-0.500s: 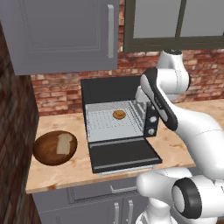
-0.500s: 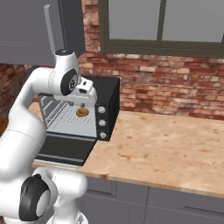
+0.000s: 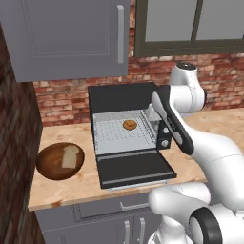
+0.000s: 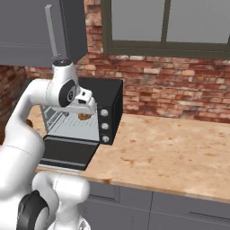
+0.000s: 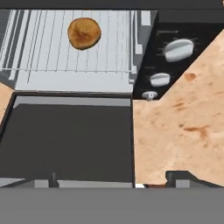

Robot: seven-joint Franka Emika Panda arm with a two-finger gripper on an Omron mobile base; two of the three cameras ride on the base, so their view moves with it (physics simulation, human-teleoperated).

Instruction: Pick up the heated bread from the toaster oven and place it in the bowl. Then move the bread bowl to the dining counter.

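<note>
One small round golden-brown bread disc (image 3: 129, 125) lies on the silver wire rack of the black boxy toaster oven (image 3: 116, 97) in the left base view, door dropped open, with the round dark brown wooden bowl (image 3: 49, 167) holding a pale bread slice (image 3: 70, 157) on the wood-look surface (image 3: 62, 188) to its left. Right base view: the white arm's hand sits at the oven mouth. Hand view: jaws (image 5: 113, 180) released, tips wide apart above the open door, bread well beyond them.
</note>
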